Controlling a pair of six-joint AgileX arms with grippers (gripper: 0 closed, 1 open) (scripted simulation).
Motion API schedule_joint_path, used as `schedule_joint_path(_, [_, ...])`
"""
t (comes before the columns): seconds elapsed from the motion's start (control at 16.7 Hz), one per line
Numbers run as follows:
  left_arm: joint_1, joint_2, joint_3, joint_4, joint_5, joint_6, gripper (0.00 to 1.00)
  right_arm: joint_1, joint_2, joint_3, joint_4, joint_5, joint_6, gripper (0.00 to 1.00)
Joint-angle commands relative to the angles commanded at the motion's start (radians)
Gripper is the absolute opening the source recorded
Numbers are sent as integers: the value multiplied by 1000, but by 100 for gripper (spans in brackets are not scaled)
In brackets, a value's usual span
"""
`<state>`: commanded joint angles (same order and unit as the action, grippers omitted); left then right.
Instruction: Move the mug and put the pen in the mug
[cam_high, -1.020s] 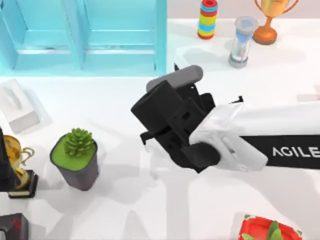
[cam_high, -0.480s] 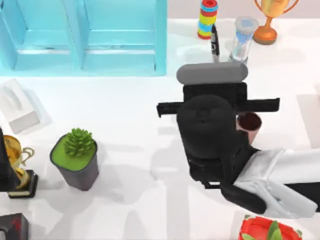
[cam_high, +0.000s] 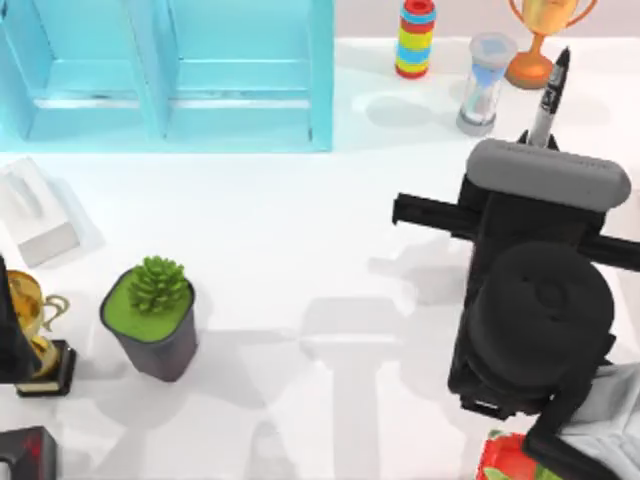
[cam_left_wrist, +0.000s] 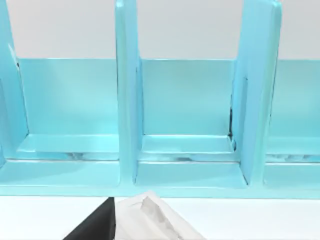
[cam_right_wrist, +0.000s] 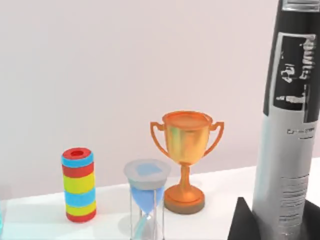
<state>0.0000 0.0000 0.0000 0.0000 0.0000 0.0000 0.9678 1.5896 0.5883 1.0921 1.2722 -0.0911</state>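
Pen (cam_high: 549, 98) — lower barrel hidden by right arm (cam_high: 535, 300)

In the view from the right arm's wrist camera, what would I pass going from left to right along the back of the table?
Striped ring stack → hourglass → copper trophy → the pen, standing upright and close to the camera.

White worktop (cam_high: 300, 260) with scattered items.
Along the far edge are set a turquoise shelf unit (cam_high: 170, 75), striped ring stack (cam_high: 415, 38), hourglass (cam_high: 484, 82) and orange trophy (cam_high: 537, 35); at left, a tissue box (cam_high: 35, 212), potted succulent (cam_high: 152, 315) and gold trophy (cam_high: 30, 330).
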Motion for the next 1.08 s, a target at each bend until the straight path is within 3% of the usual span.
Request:
schedule_joint_path(0.42, [0,0,0,0,0,0,100,-7,0,-1,11,1,-3,0])
schedule_joint_path(0.78, [0,0,0,0,0,0,100,-122,93,27,53,-116,24,0])
schedule_joint_path(1.02, [0,0,0,0,0,0,100,-134,102,30,57,-128,27,0])
schedule_joint_path(1.08, [0,0,0,0,0,0,100,-134,102,30,57,-128,27,8])
